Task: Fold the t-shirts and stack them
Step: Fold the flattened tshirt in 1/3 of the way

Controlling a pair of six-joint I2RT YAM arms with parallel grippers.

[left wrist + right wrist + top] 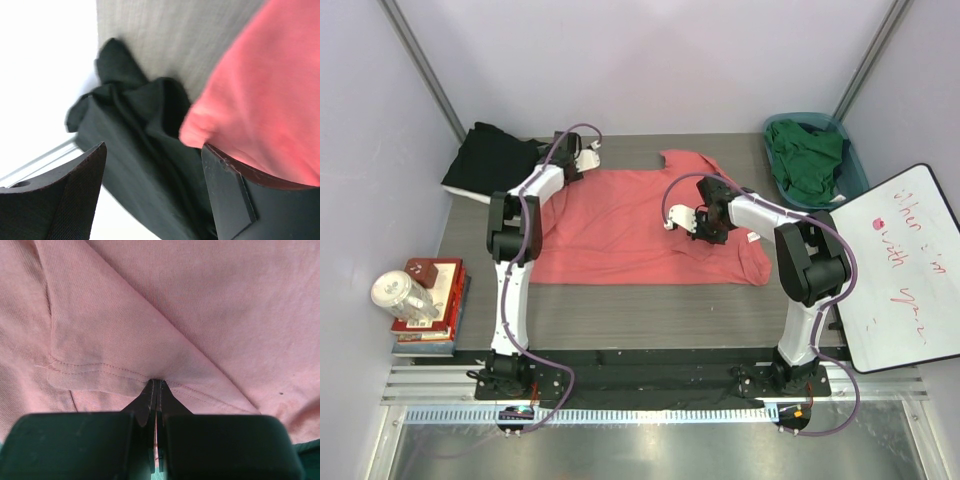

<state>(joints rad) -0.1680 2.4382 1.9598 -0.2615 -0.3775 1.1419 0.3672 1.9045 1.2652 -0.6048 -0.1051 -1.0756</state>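
Right gripper [157, 386] is pinched tight on a hemmed fold of the pink shirt [620, 225], which lies spread on the table [620, 320]; its arm bends inward. Left gripper [154, 150] gapes wide, holding nothing, arm stretched to the far corner beside the black shirt [135, 120].

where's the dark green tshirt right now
In the top view, the dark green cotton t-shirt lies bunched inside the teal plastic basket at the far right corner of the grey table, just beyond the whiteboard.
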